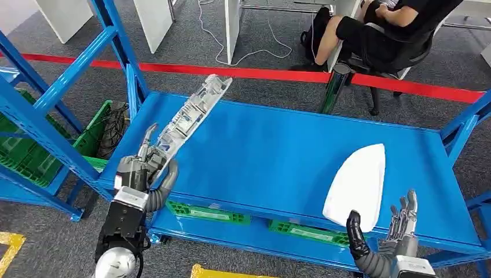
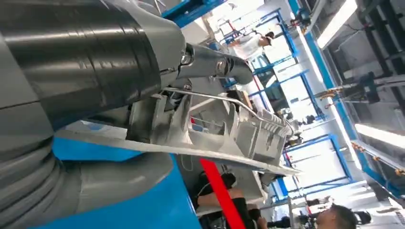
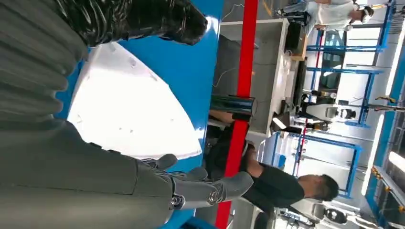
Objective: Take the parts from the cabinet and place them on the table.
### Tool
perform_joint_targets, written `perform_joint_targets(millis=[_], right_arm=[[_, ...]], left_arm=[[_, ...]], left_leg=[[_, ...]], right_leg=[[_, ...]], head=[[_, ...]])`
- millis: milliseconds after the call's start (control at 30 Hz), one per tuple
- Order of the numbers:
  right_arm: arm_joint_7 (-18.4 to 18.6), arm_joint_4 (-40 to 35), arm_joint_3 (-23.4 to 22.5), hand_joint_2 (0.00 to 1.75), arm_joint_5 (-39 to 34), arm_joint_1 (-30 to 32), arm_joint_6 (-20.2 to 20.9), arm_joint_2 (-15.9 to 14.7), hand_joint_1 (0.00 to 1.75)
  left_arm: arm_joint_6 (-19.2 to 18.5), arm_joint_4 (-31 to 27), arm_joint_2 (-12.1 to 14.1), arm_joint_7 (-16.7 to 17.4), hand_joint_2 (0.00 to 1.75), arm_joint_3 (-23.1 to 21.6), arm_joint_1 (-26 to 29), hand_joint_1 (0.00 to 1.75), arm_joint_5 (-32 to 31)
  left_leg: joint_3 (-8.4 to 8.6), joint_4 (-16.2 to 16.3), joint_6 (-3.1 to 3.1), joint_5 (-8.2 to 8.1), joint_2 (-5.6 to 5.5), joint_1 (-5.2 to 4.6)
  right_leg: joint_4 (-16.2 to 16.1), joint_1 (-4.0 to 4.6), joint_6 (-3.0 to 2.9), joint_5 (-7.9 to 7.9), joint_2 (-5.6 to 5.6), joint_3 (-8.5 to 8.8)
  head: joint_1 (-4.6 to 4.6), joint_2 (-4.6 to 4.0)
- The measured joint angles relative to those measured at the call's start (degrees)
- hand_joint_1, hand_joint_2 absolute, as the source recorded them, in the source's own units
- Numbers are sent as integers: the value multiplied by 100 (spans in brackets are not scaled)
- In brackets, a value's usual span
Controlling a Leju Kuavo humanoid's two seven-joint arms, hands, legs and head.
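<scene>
Left hand grips the near end of a long grey ribbed part, fingers wrapped around it, thumb underneath; the part runs up and away from the hand at a slant, its far end raised over the back left corner of the blue table. In the left wrist view the same hand closes on the part, whose ribbed open side faces the fingers, a thin flat edge running along beneath it. Right hand sits at the table's front right edge, fingers spread and pointing up, dark thumb apart from them, holding nothing. A white flat part, tapered toward the far end, lies on the table just ahead of the right hand, its wide near end between thumb and fingers; cannot tell from the head view whether the thumb touches it. In the right wrist view the white part lies flat on the blue surface between the hand's dark thumb and its grey fingers. Beyond the table, red tape crosses the grey floor; a seated person in dark clothes sits past it. Green crates sit on the shelf under the table.
</scene>
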Motion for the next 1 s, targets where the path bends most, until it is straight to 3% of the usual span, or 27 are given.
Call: perform_joint_targets(millis=[133,167,200,267,300,333,367,400,467,500,533,567,633,667,700,733,800,833,867,900,933,967,1000], right_arm=[[-42,-22,0,175,-15,11,0,15,0],[-59,-37,-2,175,-15,16,0,15,0],[-72,-50,-2,175,-15,31,0,15,0],[-90,-55,-4,175,-17,34,-2,15,0],[-92,-55,-4,175,-20,48,-2,17,0],[-94,-55,-4,175,-20,65,-2,17,0],[-94,-55,-4,175,-20,76,-2,17,0],[-96,-55,-7,175,-24,77,-2,20,0],[-109,-55,-7,175,-26,75,-2,20,0],[-111,-59,-7,175,-26,70,-2,20,0],[-111,-59,-7,175,-28,63,-2,22,0],[-120,-77,-7,175,-26,72,-2,22,0],[-122,-83,-7,175,-28,65,0,22,0],[-122,-94,-7,175,-28,67,0,26,0],[-127,-96,-7,175,-28,54,0,35,0],[-127,-96,-7,175,-28,55,0,46,0],[-127,-98,-9,175,-31,69,0,59,0],[-127,-98,-9,175,-31,69,0,61,0],[-127,-98,-9,175,-31,70,0,61,0],[-127,-96,-9,175,-31,72,0,61,0],[-127,-98,-9,175,-31,73,0,63,0],[-127,-96,-9,175,-31,73,0,70,0],[-129,-101,-9,175,-31,72,0,77,0]], left_arm=[[13,-74,11,-15,175,13,8,175,9],[17,-81,9,-20,175,13,9,175,9],[24,-90,9,-24,175,13,11,175,11],[66,-105,9,-42,175,17,22,175,46],[70,-105,11,-55,175,22,29,175,48],[72,-105,15,-66,175,24,37,175,55],[72,-105,17,-79,175,24,49,175,63],[74,-107,17,-101,175,24,65,175,74],[81,-125,17,-131,175,24,70,175,100],[81,-138,15,-146,175,26,74,175,107],[83,-155,13,-162,175,28,80,175,107],[83,-168,13,-175,175,28,81,175,107],[83,-177,13,-194,175,28,82,175,114],[83,-192,15,-197,175,28,89,175,118],[85,-201,15,-199,175,28,98,175,120],[85,-212,15,-201,175,26,90,173,122],[87,-223,17,-205,175,26,87,168,125],[90,-223,20,-205,175,26,91,166,131],[92,-223,22,-205,175,26,91,164,142],[92,-223,24,-205,175,26,92,164,153],[92,-223,24,-205,175,26,92,162,155],[92,-223,26,-205,175,26,90,161,162],[92,-234,26,-205,175,26,84,161,177]], left_leg=[[6,-3,67,34,0,-17],[33,-78,98,78,20,41],[38,-99,114,95,32,42],[20,-95,128,104,33,40],[4,-87,130,106,35,36],[-18,-70,130,107,36,35],[-38,-48,129,107,35,35],[-60,-26,129,108,33,35],[-96,14,112,119,13,35],[-106,30,94,130,8,39],[-133,27,49,159,3,28],[-139,24,1,190,6,54],[-145,0,-82,256,1,79],[-156,-11,-125,280,-9,57],[-208,57,-139,138,33,70],[-338,312,-156,-166,85,70],[-592,1203,-203,-770,117,106],[-666,1543,-237,-907,122,122],[-663,1736,-261,-898,130,142],[-532,1668,-281,-751,140,163],[-281,1375,-303,-552,154,186],[46,943,-330,-397,176,205],[419,439,-362,-379,206,238]], right_leg=[[-18,-21,71,39,2,19],[15,-8,85,-9,11,13],[147,-10,96,-168,6,-96],[945,-35,120,-681,4,-373],[1392,-40,130,-879,4,-535],[1714,-39,140,-974,4,-642],[1760,-42,137,-936,4,-624],[1553,-46,129,-791,4,-495],[555,-41,74,-362,8,63],[74,-27,23,-372,30,303],[49,10,20,-347,35,439],[53,32,-12,-307,37,378],[39,62,-69,-279,36,350],[-58,29,-133,-200,17,294],[-102,-4,-160,-127,-33,348],[-122,-4,-213,-90,-33,290],[-114,-5,-236,8,-58,168],[-108,-6,-232,51,-68,103],[-95,-11,-216,97,-81,30],[-77,-22,-194,137,-91,-42],[-45,-45,-159,170,-96,-113],[1,-70,-129,193,-97,-176],[69,-85,-98,206,-97,-237]], head=[[-15,0],[-20,0],[-4,0],[90,0],[94,0],[87,0],[103,0],[127,0],[151,0],[171,0],[151,0],[124,0],[164,0],[162,0],[151,0],[98,0],[7,0],[-9,0],[-37,0],[-55,0],[-66,0],[-68,0],[-98,0]])
